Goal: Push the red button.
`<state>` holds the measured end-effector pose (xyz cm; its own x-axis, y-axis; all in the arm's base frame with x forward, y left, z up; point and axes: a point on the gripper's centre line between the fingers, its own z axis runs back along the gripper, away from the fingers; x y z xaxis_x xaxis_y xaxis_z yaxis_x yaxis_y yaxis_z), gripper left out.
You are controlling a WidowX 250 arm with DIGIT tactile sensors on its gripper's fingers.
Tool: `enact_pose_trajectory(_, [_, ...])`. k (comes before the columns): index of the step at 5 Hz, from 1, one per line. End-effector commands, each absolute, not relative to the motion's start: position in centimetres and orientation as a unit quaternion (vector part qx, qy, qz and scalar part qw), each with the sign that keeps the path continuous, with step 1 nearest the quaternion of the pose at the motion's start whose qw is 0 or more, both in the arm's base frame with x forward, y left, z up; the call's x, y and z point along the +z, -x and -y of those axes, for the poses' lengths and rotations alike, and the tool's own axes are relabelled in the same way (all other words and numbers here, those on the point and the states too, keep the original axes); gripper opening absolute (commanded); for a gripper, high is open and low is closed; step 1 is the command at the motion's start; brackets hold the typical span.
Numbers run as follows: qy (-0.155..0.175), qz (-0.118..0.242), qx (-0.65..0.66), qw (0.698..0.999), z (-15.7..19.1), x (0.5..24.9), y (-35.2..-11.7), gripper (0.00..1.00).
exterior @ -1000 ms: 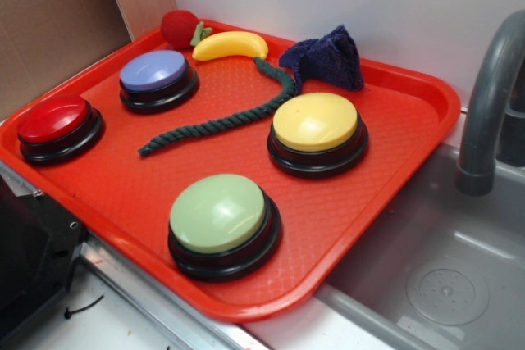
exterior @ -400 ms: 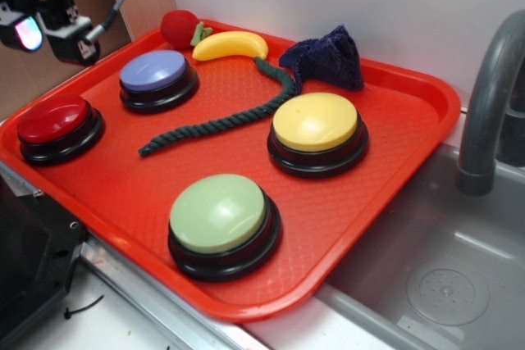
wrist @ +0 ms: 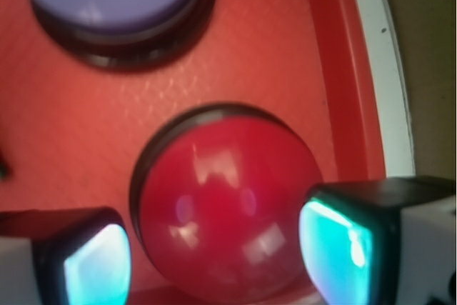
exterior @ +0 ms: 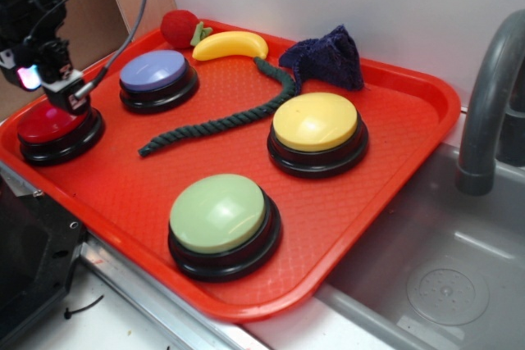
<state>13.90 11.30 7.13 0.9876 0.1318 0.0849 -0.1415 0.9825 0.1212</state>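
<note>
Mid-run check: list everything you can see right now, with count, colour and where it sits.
tray: 1, red, on the counter beside the sink
red button: 1, red on black base, tray's left edge, under the gripper
blue-purple button: 1, back left of tray
yellow button: 1, right of centre
green button: 1, front of tray
rope: 1, dark green, across tray's middle
banana toy: 1, yellow, back edge
strawberry toy: 1, red, back left corner
cloth: 1, dark blue, back edge
sink: 1, grey, right of tray
faucet: 1, grey, far right
gripper: 1, black, jaws open, straddling the red button
</note>
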Motion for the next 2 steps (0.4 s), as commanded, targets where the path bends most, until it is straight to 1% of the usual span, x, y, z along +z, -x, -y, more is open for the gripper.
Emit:
enact_pose_trajectory(1, [-0.066,0.033,0.065,0.995,-12.45,6.41,-13.55,1.00])
enact_pose_trajectory(2, [-0.067,0.023,0.063,0.996,-12.47,5.96,-14.01,1.00])
